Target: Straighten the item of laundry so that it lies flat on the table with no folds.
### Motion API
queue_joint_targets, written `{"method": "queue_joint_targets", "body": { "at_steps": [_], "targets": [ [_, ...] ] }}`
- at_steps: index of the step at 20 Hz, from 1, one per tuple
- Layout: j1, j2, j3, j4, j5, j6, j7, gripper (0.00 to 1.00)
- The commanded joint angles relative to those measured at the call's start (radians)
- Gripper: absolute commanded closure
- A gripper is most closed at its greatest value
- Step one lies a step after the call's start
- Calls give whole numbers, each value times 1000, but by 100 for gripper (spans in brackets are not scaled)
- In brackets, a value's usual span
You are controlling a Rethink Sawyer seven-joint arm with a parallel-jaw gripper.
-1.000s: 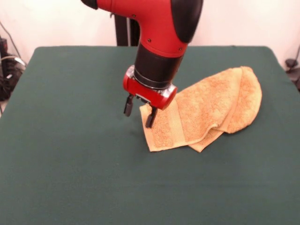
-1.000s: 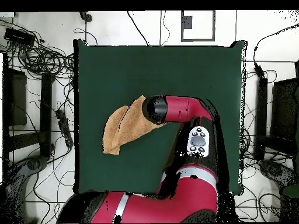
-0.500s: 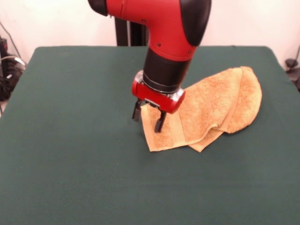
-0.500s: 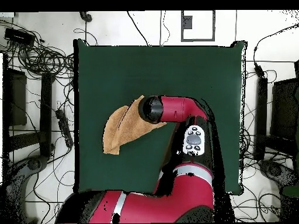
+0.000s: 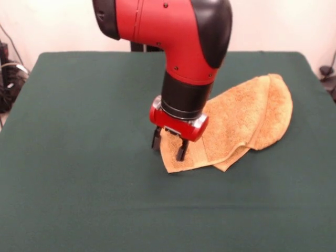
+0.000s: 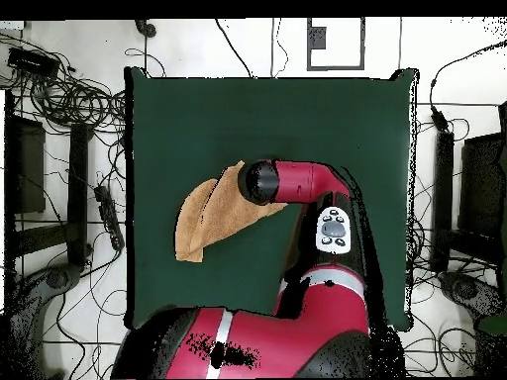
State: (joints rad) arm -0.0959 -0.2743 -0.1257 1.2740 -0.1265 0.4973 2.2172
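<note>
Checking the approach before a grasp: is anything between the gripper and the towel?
Nothing visible. The open gripper sits right at the folded orange-tan hand towel's near-left edge on the green table.

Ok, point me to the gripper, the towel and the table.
gripper (image 5: 169, 148): front view, midway between its fingertips.
towel (image 5: 247, 115): front view, on the folded upper layer.
table (image 5: 79, 173): front view, bare green cloth beside the towel.

Table (image 5: 79, 184) open all round; only towel (image 5: 247, 115) obstructs.
</note>
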Motion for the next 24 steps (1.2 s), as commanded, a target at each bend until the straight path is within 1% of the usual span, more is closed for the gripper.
{"method": "queue_joint_targets", "body": {
  "at_steps": [1,4,7,10,11,18,24],
  "targets": [
    [-24,244,190,-64,-52,-173,-41,0],
    [-33,270,201,-84,-57,-204,-39,0],
    [-37,277,207,-90,-64,-211,-43,0],
    [-19,278,183,-90,-68,-247,-4,0],
    [-17,278,180,-91,-70,-253,2,100],
    [-12,277,174,-92,-75,-254,14,100],
    [24,265,131,-95,-61,-213,58,100]
  ]
}}
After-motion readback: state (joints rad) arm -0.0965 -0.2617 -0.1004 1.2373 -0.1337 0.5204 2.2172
